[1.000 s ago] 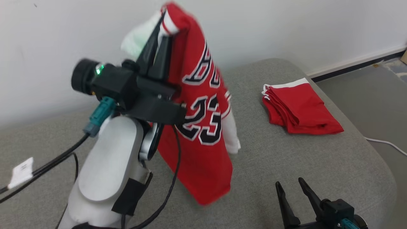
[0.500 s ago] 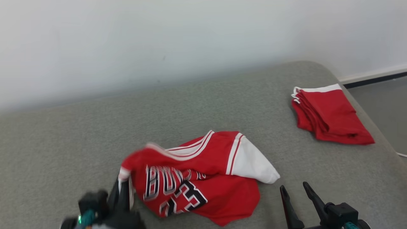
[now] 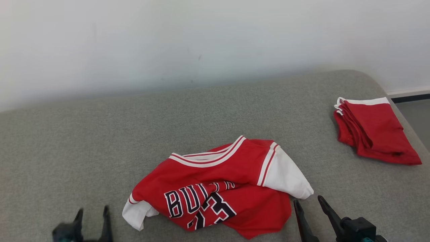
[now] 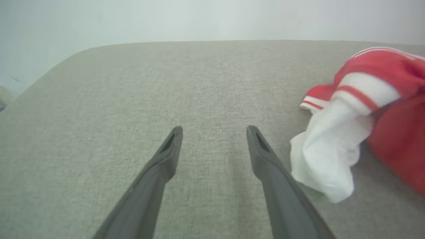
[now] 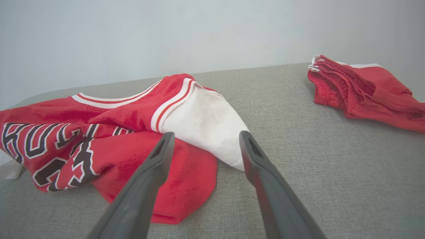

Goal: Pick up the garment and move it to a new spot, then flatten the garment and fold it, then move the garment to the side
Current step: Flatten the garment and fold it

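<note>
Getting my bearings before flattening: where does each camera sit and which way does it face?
Head view: on the head, looking forward and down at the crumpled jersey on the grey cushion; left gripper lower left, right gripper lower right.
Left wrist view: low over the cushion, looking along its open fingers; jersey's white sleeve at right.
Right wrist view: low, looking along its open fingers at the jersey, folded red garment beyond.
Shared: head and right wrist views both show jersey and folded red garment.

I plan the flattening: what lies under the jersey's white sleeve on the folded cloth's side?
The white sleeve lies over the red jersey; its tip lies on the grey cushion. Anything beneath the red fabric is covered.
</note>
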